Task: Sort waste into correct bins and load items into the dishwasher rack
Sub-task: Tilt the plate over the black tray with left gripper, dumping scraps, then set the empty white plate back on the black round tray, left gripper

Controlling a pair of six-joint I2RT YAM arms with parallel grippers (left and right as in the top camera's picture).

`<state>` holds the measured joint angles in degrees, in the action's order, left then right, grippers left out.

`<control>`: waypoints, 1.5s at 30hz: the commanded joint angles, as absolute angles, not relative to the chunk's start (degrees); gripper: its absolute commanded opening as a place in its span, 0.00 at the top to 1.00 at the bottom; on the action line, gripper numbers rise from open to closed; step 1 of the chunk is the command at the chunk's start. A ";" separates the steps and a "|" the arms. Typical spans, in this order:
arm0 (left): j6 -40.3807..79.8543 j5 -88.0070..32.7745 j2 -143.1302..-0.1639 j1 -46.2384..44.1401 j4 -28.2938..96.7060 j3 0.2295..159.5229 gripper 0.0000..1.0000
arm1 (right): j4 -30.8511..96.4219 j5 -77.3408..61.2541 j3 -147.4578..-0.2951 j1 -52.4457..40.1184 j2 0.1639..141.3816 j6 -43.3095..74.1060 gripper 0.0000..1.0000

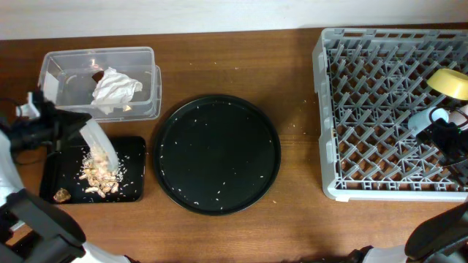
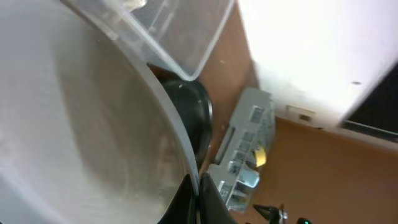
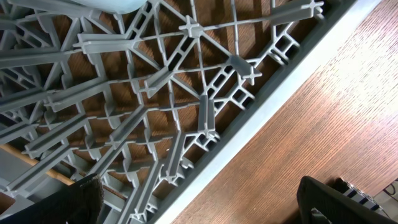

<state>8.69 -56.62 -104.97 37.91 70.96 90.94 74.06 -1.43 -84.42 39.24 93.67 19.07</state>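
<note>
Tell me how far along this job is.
Done: a wrapper lies in the tub, scraps are heaped on the flat tray, and the yellow bowl and blue cup sit in the rack. In hand: the left gripper tilts the plate over that tray. Left: racking the plate. The right gripper is open above the rack.

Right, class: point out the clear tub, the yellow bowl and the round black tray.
clear tub (image 1: 99,51), overhead view, far rim.
yellow bowl (image 1: 450,82), overhead view, outer side.
round black tray (image 1: 216,150), overhead view, bare middle.
</note>
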 commanded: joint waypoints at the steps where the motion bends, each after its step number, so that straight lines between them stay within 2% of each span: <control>1: 3.81 -61.63 -103.92 41.04 69.84 90.78 0.99 | 74.04 -1.48 -84.27 39.44 93.71 19.16 0.02; 4: -0.27 -66.06 -103.92 42.44 74.59 90.76 0.99 | 74.04 -1.48 -84.27 39.44 93.71 19.16 0.02; 5: -3.92 -71.22 -103.92 42.72 77.87 90.76 0.99 | 74.04 -1.48 -84.27 39.44 93.71 19.18 0.02; 7: -6.76 -71.99 -103.90 42.83 82.08 90.72 0.99 | 74.04 -1.48 -84.27 39.44 93.71 19.16 0.02; 8: -6.63 -71.18 -104.03 43.05 76.84 90.67 0.99 | 74.04 -1.48 -84.27 39.44 93.71 19.18 0.02; 13: -17.74 -71.55 -103.13 41.30 95.37 90.67 0.99 | 74.04 -1.48 -84.27 39.44 93.71 19.16 0.02; 16: -17.91 -71.18 -100.12 34.57 96.71 90.67 0.99 | 74.04 -1.48 -84.27 39.44 93.71 19.18 0.02; 19: -17.43 -69.38 -96.71 12.53 89.36 90.67 0.99 | 74.04 -1.48 -84.27 39.44 93.71 19.18 0.02; 20: -12.08 -65.93 -96.79 5.15 81.97 90.67 0.99 | 74.04 -1.48 -84.27 39.44 93.71 19.18 0.02; 22: 10.11 -40.45 -96.79 -12.12 67.16 90.67 0.99 | 74.04 -1.48 -84.27 39.44 93.71 19.18 0.02; 23: 17.04 -24.93 -96.79 -20.58 63.07 90.67 0.99 | 74.04 -1.48 -84.27 39.44 93.71 19.18 0.02; 24: 25.52 -3.86 -96.90 -30.30 60.36 90.67 0.99 | 74.04 -1.48 -84.27 39.44 93.71 19.16 0.02; 26: 30.04 14.46 -98.63 -40.42 60.07 90.67 0.99 | 74.04 -1.48 -84.27 39.44 93.71 19.16 0.02; 28: 30.83 16.34 -103.90 -45.39 59.99 90.67 0.99 | 74.04 -1.48 -84.27 39.44 93.71 19.18 0.02; 32: 32.58 14.66 -113.82 -45.58 60.14 90.67 0.97 | 74.04 -1.48 -84.27 39.44 93.71 19.18 0.02; 33: 32.58 13.65 -114.24 -45.58 60.20 90.67 0.87 | 74.04 -1.48 -84.27 39.44 93.71 19.18 0.01; 34: 32.56 13.02 -114.32 -45.60 60.23 90.67 0.68 | 74.04 -1.48 -84.27 39.44 93.71 19.18 0.02; 35: 32.56 13.04 -114.32 -45.58 60.23 90.67 0.54 | 74.04 -1.48 -84.27 39.44 93.71 19.18 0.02; 37: 32.53 13.21 -114.06 -45.58 61.69 91.53 0.51 | 74.04 -1.48 -84.27 39.44 93.71 19.18 0.02; 39: 32.58 21.15 -111.98 -43.97 71.22 97.95 0.51 | 74.04 -1.48 -84.27 39.44 93.71 19.18 0.02; 41: 37.60 27.92 -106.74 -37.34 79.66 106.00 0.51 | 74.04 -1.48 -84.27 39.44 93.71 19.18 0.02; 44: 42.87 25.36 -98.21 -20.95 80.97 107.20 0.49 | 74.04 -1.48 -84.27 39.44 93.71 19.18 0.02; 45: 42.83 22.06 -96.55 -12.99 82.39 107.20 0.01 | 74.04 -1.48 -84.27 39.44 93.71 19.18 0.02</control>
<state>39.16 25.36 -101.41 -25.96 80.23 106.34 74.04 -1.54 -84.40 39.24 93.82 19.07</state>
